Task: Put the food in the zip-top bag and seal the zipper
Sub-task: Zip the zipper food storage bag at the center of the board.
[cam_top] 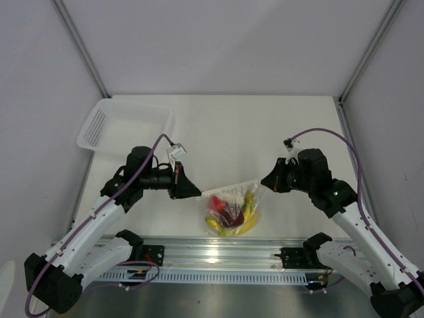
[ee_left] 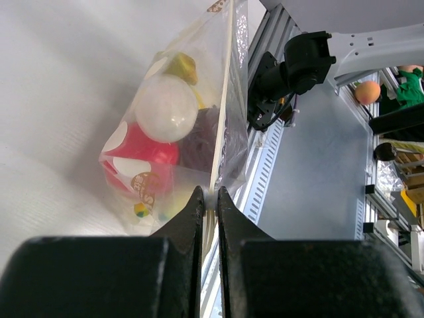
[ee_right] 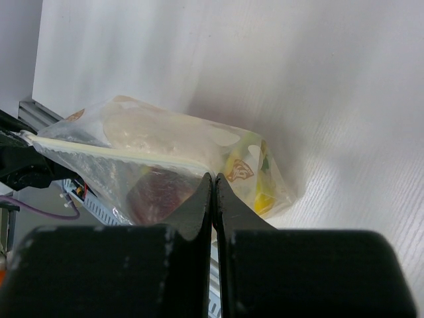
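White table [cam_top: 265, 126]: one bag [cam_top: 232, 211] (filled), two claws [cam_top: 198, 192] [cam_top: 264, 181] pinching.

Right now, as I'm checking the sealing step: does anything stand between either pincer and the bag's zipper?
Nothing visible: left pincer and right pincer each pinch the zipper at opposite ends; the food hangs below in the zip-top bag.
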You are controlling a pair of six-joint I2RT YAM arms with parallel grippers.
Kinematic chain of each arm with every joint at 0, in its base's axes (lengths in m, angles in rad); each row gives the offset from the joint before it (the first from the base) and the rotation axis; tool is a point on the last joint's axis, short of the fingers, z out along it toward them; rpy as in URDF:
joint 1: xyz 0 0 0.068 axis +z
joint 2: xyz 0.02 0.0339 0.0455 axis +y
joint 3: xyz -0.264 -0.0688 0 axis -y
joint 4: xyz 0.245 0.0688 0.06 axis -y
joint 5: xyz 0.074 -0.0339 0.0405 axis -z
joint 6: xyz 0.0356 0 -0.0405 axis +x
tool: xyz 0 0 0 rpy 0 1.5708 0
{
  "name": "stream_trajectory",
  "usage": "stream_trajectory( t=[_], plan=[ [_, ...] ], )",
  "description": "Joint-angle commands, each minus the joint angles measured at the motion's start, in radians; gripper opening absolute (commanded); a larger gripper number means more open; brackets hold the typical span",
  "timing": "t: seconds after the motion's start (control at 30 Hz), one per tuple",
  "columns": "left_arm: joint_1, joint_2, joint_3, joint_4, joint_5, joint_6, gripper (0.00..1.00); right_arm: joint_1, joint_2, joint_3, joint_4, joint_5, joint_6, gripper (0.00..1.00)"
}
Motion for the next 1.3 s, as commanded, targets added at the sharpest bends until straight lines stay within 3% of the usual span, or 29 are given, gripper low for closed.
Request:
stream_trajectory(
  t=[0.0, 0.63, 0.93, 1.07, 1.23, 1.27],
  plan=[
    [0.024, -0.033, -0.011, -0.030, 0.011, 0.027, 0.01, -0.021, -0.023, 0.026, -0.013, 0.041, 0.001, 0.00],
    [0.060, -0.061, -0.009, -0.054, -0.029, 0.030, 0.01, -0.048, -0.043, 0.010, -0.031, 0.035, 0.001, 0.00],
    [0.060, 0.017, 0.050, -0.008, -0.089, -0.039, 0.01, -0.048, 0.019, 0.013, 0.012, 0.018, 0.016, 0.00],
    [0.060, 0.074, 0.096, 0.004, -0.160, -0.071, 0.11, -0.053, 0.077, 0.046, 0.030, 0.032, 0.028, 0.00],
    [0.060, 0.140, 0.153, 0.053, -0.280, -0.110, 0.48, -0.073, 0.183, 0.078, 0.070, 0.023, 0.036, 0.00],
    [0.060, 0.154, 0.168, 0.050, -0.295, -0.101, 0.61, -0.080, 0.200, 0.090, 0.090, 0.021, 0.036, 0.00]
  ],
)
